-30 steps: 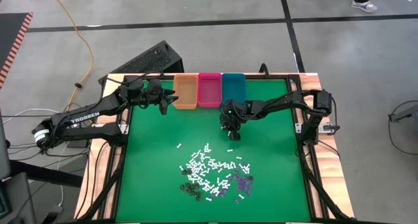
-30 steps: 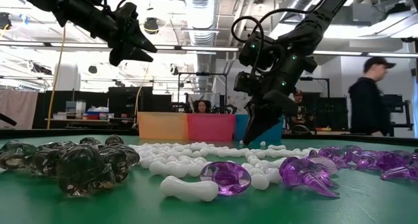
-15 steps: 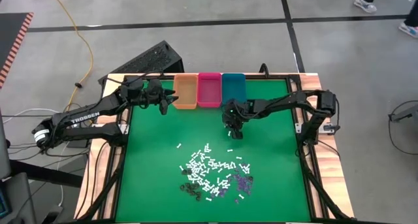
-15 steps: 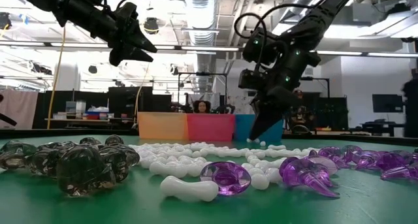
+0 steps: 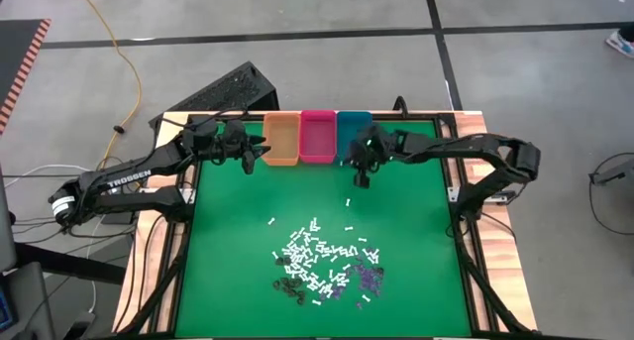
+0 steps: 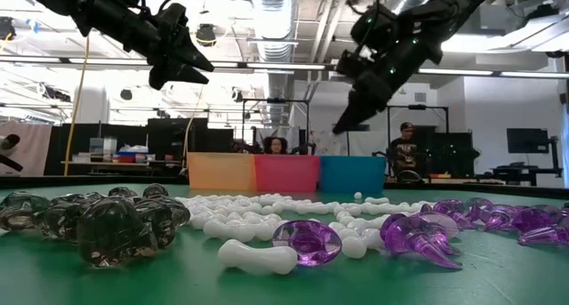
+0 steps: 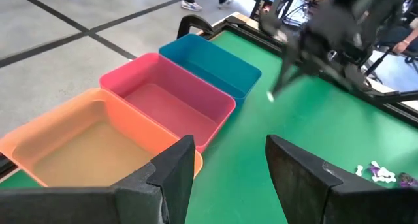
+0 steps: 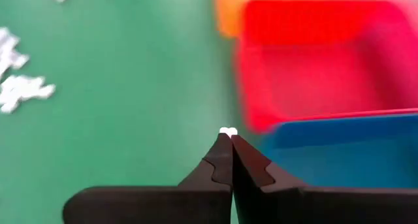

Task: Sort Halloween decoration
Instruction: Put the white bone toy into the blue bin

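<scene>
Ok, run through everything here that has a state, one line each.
Right gripper: shut on a white piece, raised near the teal bin.
Left gripper: open, empty, beside the orange bin.
Orange, pink, teal bins: empty.
Pile of pieces: unsorted on the mat.

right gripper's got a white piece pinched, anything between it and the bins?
Nothing visible. The right gripper is shut on a small white piece, raised above the mat, close to the near edges of the teal bin and the pink bin. Only bare green mat lies beneath it. The left gripper waits by the orange bin.
</scene>
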`<action>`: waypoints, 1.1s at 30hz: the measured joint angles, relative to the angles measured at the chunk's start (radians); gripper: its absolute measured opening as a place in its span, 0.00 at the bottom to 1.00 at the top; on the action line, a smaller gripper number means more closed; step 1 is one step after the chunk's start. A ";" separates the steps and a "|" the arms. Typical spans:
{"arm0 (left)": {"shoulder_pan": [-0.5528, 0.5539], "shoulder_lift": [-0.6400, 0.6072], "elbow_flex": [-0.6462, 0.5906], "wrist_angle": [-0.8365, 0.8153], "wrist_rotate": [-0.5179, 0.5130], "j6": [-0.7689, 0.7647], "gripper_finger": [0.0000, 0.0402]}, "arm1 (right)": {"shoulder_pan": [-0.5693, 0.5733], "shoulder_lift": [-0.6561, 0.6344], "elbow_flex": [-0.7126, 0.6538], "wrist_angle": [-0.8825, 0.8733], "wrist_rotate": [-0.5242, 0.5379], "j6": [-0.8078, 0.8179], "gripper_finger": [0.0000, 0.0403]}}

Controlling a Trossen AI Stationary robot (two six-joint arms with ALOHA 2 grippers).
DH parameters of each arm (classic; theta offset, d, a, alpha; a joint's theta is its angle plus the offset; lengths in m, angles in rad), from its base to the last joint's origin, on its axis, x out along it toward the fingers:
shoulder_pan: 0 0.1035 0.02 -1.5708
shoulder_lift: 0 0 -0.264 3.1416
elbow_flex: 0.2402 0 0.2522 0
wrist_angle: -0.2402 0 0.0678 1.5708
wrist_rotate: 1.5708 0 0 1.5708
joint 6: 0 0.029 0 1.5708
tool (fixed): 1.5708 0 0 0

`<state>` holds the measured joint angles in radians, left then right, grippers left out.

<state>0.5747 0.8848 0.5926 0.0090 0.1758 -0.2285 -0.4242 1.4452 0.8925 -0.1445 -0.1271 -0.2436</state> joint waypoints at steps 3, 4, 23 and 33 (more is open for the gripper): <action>0.000 0.000 0.000 0.001 0.000 0.000 0.44 | -0.079 -0.030 0.002 0.013 0.024 -0.001 0.05; 0.000 0.000 0.000 0.001 0.000 0.000 0.44 | -0.105 -0.031 0.002 0.009 0.038 0.000 0.05; 0.000 0.000 0.000 0.000 -0.001 -0.001 0.44 | -0.093 -0.051 0.002 -0.042 -0.110 0.011 0.38; 0.000 0.000 0.000 -0.005 0.000 0.007 0.44 | 0.172 -0.027 0.000 -0.139 -0.048 -0.025 0.47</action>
<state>0.5743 0.8852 0.5926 0.0036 0.1761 -0.2211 -0.2522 1.4181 0.8925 -0.2834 -0.1753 -0.2687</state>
